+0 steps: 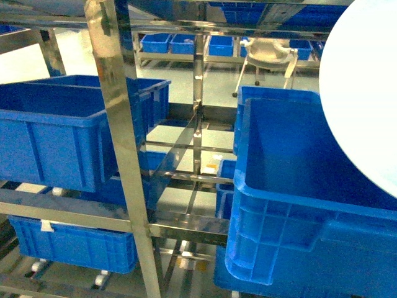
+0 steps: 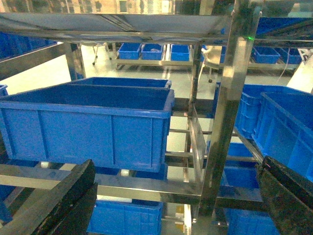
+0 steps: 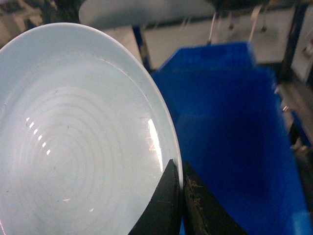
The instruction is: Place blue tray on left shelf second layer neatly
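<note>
The right gripper point(image 3: 181, 196) pinches the tray point(image 3: 73, 137) rim, carrying it above a crate point(image 1: 298, 186); next it must move left to the shelf point(image 1: 118, 124); left gripper point(image 2: 171, 196) is wide

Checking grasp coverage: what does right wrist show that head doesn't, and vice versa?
Right wrist only: the right gripper pinched shut on the rim of the blue tray, with faint concentric rings on the tray's face.

Head only: the left shelf with its steel uprights and rails, and a blue crate on the left sitting on it.

Both: the tray held above an open dark-blue crate.
</note>
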